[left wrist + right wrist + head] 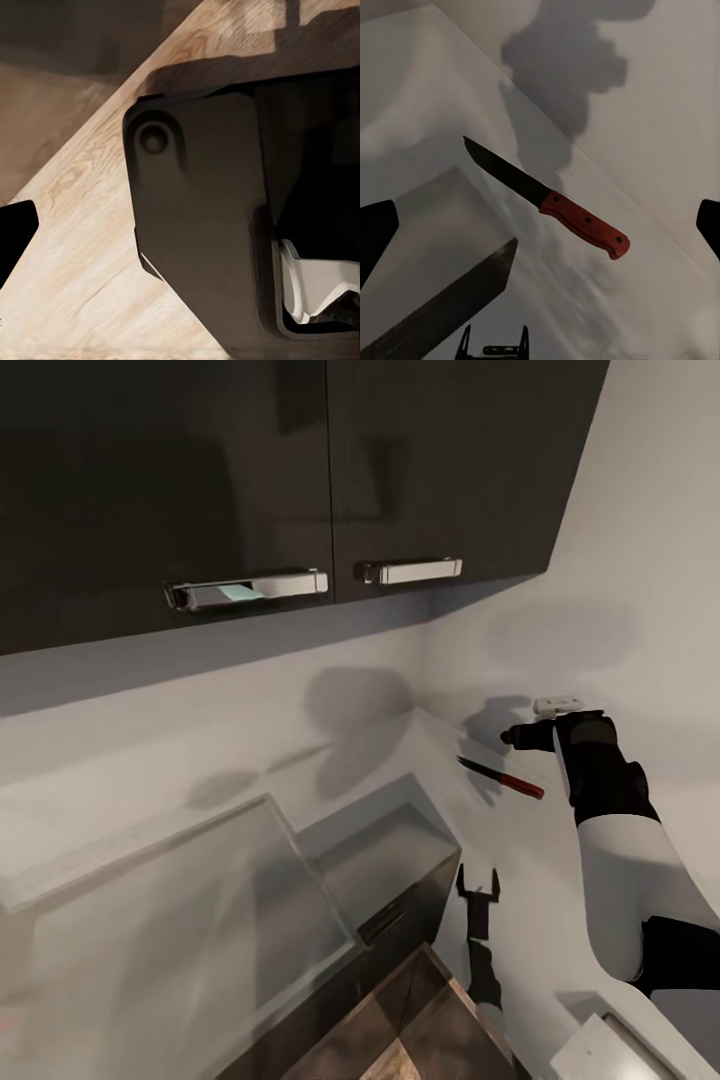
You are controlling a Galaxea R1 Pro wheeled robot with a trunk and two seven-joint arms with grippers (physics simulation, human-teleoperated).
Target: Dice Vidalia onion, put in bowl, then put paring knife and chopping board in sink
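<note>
A small knife [500,778] with a red handle and a dark pointed blade shows against the pale countertop, just below my raised right gripper [512,737]. In the right wrist view the knife [547,199] lies ahead between my widely spread fingertips [375,236], apart from them. I cannot tell whether it rests on something or hangs in the air. My left gripper [478,885] points upward lower down, open and empty. The onion, sink, chopping board and bowl are out of view.
Dark glossy upper cabinets [250,480] with chrome handles [245,588] hang close overhead. A glossy grey countertop [150,920] over dark fronts [420,890] sits lower left. Wood floor [430,1020] lies below. A white fitting [557,705] is on the wall by my right arm.
</note>
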